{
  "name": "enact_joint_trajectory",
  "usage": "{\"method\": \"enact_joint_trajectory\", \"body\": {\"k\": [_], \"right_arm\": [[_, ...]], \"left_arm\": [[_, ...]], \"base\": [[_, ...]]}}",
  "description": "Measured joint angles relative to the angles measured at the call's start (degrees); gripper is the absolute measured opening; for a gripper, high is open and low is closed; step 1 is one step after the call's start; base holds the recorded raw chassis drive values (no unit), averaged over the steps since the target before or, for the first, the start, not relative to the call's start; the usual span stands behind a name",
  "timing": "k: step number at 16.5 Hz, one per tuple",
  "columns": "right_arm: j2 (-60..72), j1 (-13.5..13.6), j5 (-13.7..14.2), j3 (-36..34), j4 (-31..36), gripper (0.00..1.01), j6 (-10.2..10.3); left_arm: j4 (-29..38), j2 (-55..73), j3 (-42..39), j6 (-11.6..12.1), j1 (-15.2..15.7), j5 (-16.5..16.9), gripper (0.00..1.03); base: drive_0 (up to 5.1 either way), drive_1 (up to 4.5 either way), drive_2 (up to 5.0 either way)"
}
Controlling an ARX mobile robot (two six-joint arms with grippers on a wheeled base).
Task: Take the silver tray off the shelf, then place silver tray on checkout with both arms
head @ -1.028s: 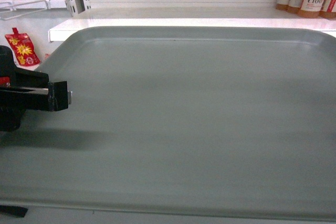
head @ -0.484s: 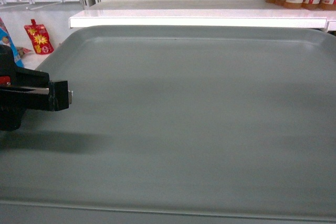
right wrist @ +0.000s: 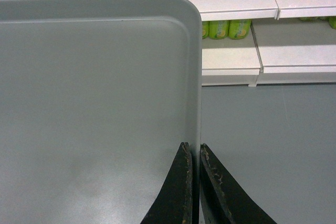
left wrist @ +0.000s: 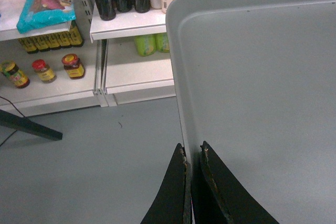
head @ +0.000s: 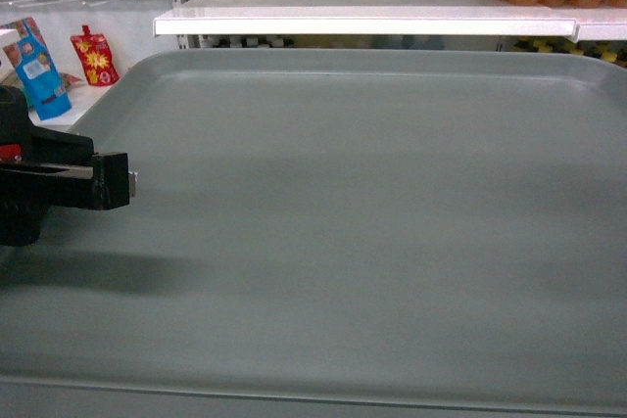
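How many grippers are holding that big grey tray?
2. The left gripper pinches the silver tray on its left rim; the right gripper pinches its right rim, outside the head view.

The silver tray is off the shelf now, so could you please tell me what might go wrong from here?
1. Each tool pinches only the thin rim of the silver tray: left tool, right tool. Uneven arm motion could make it slip or twist.
2. The tray hangs over bare floor, so a slip means a drop.
3. It fills the head view, hiding what lies ahead.
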Motion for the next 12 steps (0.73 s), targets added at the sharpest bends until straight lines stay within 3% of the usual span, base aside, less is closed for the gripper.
{"method": "enact_joint_trajectory", "body": {"k": [12], "right_arm": [[0.04,0.04,-0.02,0.00,0.59,0.02,0.00]], "left_arm": [[0.13,0.02,-0.02,0.02,0.09,0.00,0.04]], "base": [[0.1,-4.12,4.2]]}}
